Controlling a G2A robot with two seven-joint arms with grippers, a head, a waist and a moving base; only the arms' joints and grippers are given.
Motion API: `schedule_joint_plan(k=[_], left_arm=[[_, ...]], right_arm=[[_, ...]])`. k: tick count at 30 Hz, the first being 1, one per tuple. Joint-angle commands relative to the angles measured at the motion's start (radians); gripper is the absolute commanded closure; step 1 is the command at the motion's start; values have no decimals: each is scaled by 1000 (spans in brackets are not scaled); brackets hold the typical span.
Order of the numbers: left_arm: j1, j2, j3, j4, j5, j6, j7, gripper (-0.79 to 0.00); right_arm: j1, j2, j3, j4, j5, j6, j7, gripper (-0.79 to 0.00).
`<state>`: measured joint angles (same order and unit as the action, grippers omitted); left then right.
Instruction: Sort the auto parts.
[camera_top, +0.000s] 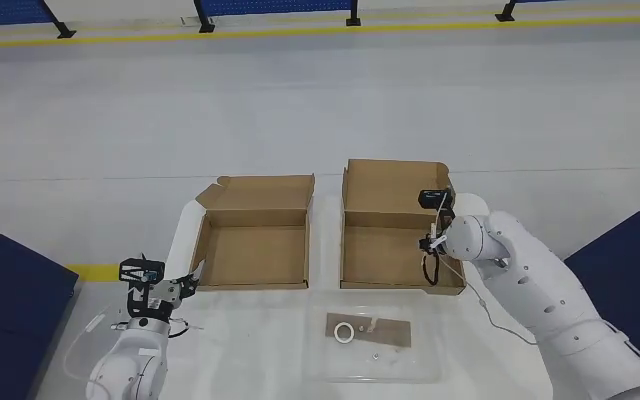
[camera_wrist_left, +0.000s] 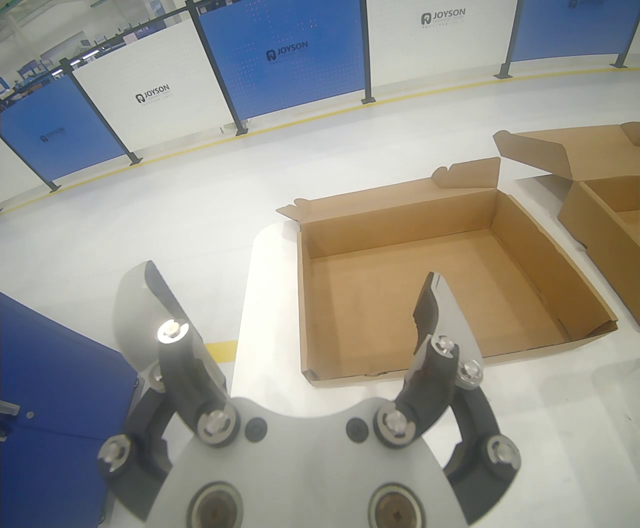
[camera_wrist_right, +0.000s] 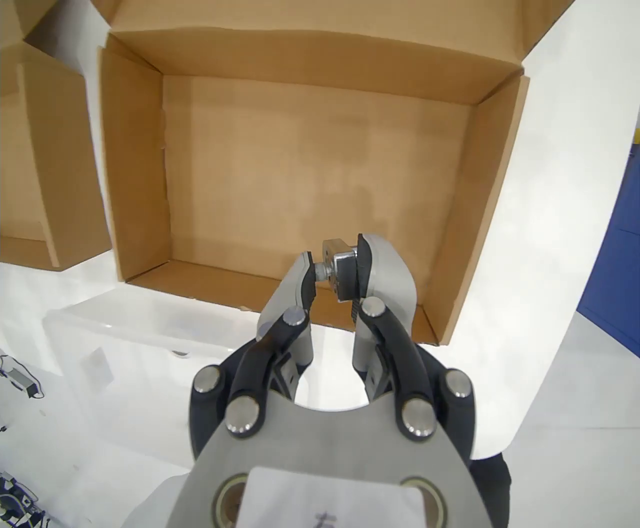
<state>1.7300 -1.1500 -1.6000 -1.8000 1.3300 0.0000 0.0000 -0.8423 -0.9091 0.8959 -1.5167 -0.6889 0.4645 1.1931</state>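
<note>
The right end effector (camera_wrist_right: 334, 261) is closed on a small metal part (camera_wrist_right: 342, 272). One finger presses the end of its short stud and the other its flat block, so the part's axis runs across the grip from finger to finger. The part hangs over the right box (camera_wrist_right: 310, 165), above bare floor just inside the front wall and towards the box's right-hand front corner. The drop point therefore seems to lie almost straight below. The right arm bends in from the desk's (camera_top: 250, 330) right side with its wrist tipped down into the box. The left end effector (camera_wrist_left: 290, 285) is wide open and empty, near the front-left corner of the left box (camera_wrist_left: 425, 280), well apart from the part.
</note>
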Motion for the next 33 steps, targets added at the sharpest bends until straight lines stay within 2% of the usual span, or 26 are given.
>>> schedule_joint_plan(k=[1,10,14,19,33], left_arm=[[0,0,0,0,0,0,0,-785],[0,0,0,0,0,0,0,-785],[0,0,0,0,0,0,0,-785],[0,0,0,0,0,0,0,-785],[0,0,0,0,0,0,0,-785]], right_arm=[[2,-2,-3,10,6,-7,-5,0],[-4,-3,-4,12,1,-7,-21,0],[-9,-10,-41,8,-105,50,-27,0],[18,-35,-100,63,-165,86,-17,0],[85,-119,-198,264,-137,75,-37,0]])
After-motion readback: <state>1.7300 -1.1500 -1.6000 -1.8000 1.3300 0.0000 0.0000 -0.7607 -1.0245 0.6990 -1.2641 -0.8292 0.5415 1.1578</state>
